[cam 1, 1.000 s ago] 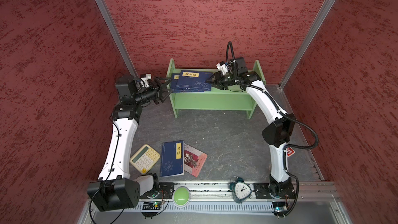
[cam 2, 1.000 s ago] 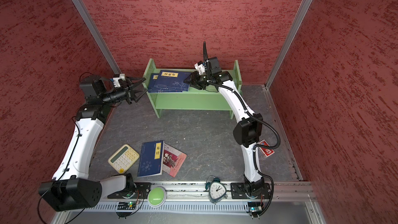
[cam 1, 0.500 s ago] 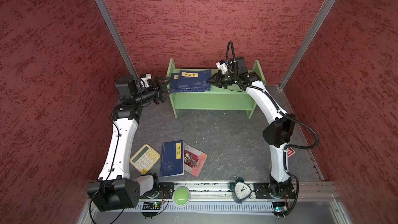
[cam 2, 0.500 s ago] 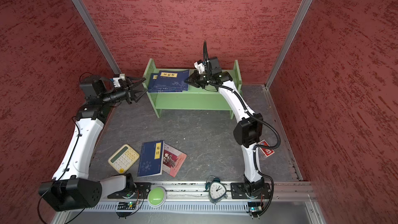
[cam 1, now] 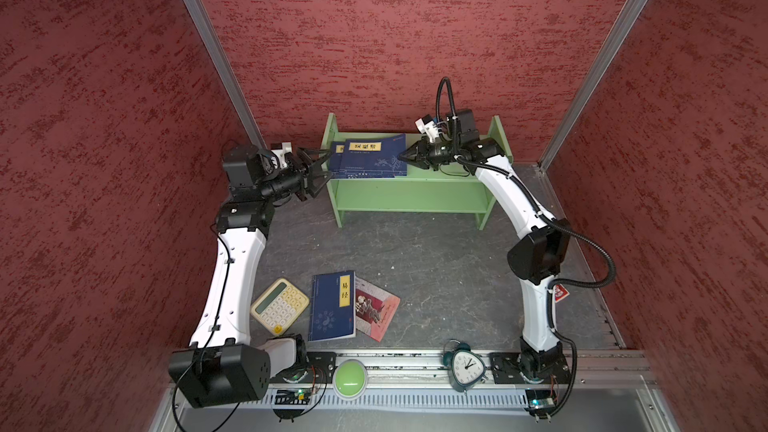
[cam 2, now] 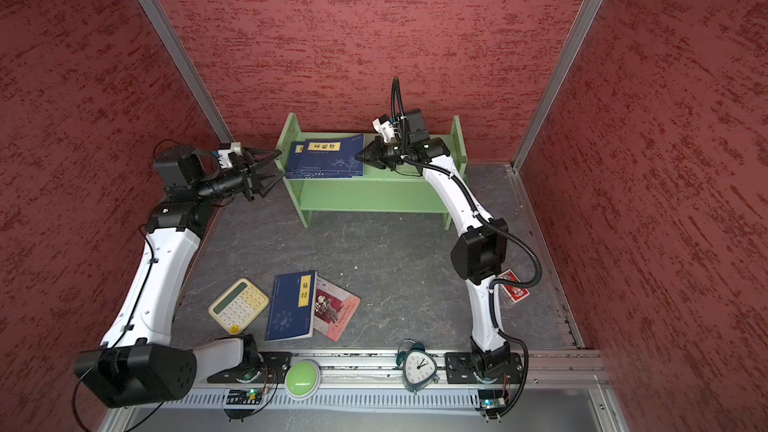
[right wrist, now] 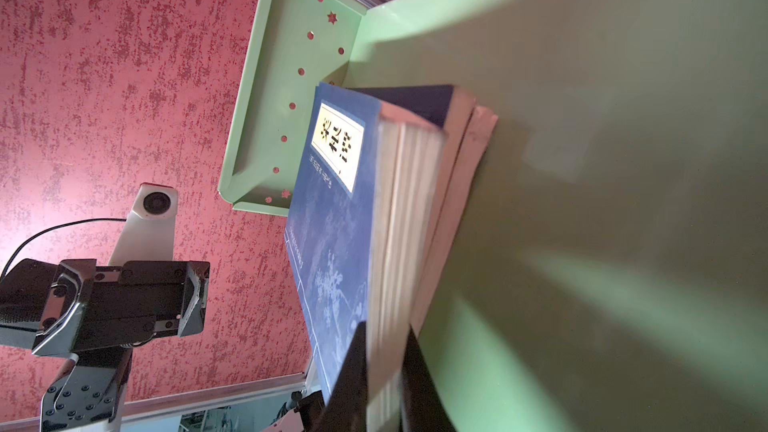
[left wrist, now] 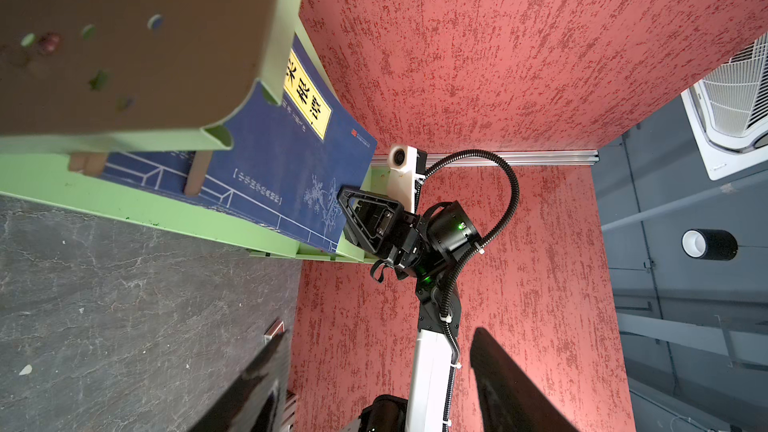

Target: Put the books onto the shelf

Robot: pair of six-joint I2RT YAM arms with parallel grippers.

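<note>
There are four navy books [cam 1: 374,160]: three on the shelf [cam 1: 409,197], one on the table [cam 1: 436,251]. One red-pink book [cam 1: 382,305], one calculator [cam 1: 280,305], one clock [cam 1: 467,367].

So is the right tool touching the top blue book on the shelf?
Touching. The right wrist view shows the right tool closed on the page edge of the top blue book.

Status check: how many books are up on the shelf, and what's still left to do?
Done: a stack of blue books, at least two, lies flat on the top tier of the shelf. In hand: the right gripper has its fingers closed on the top blue book; the left gripper is open beside the shelf's end. Left: one blue book and the red book lie on the table.
</note>
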